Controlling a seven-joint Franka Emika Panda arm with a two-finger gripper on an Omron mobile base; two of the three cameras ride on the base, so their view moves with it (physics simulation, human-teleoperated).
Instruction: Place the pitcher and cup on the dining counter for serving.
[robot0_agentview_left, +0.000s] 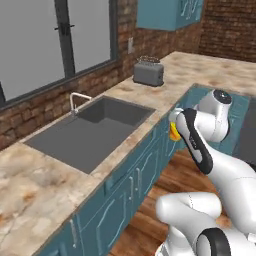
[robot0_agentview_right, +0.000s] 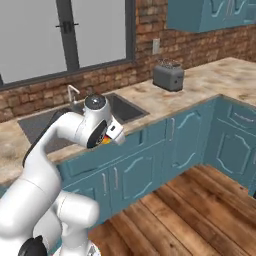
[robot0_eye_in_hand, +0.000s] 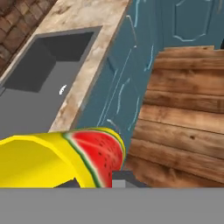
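1. The small yellow cylindrical cup (robot0_eye_in_hand: 57, 159) with a red watermelon-slice mark on its side sits at the claw (robot0_eye_in_hand: 94, 183), lifted off any desk and lying sideways across the hand view.
2. The claw looks clamped on the cup, though its fingertips are mostly hidden behind it.
3. It hangs over the wooden plank floor (robot0_eye_in_hand: 183, 118), in front of the teal cabinet doors (robot0_eye_in_hand: 127, 74).
4. The dark grey sink basin (robot0_agentview_left: 95, 127) is set in the marbled beige stone desk (robot0_agentview_left: 30, 185), with a grey toaster (robot0_agentview_left: 148, 72) further along it.

Yellow cup (robot0_eye_in_hand: 52, 159) bears a red-green watermelon slice pattern.
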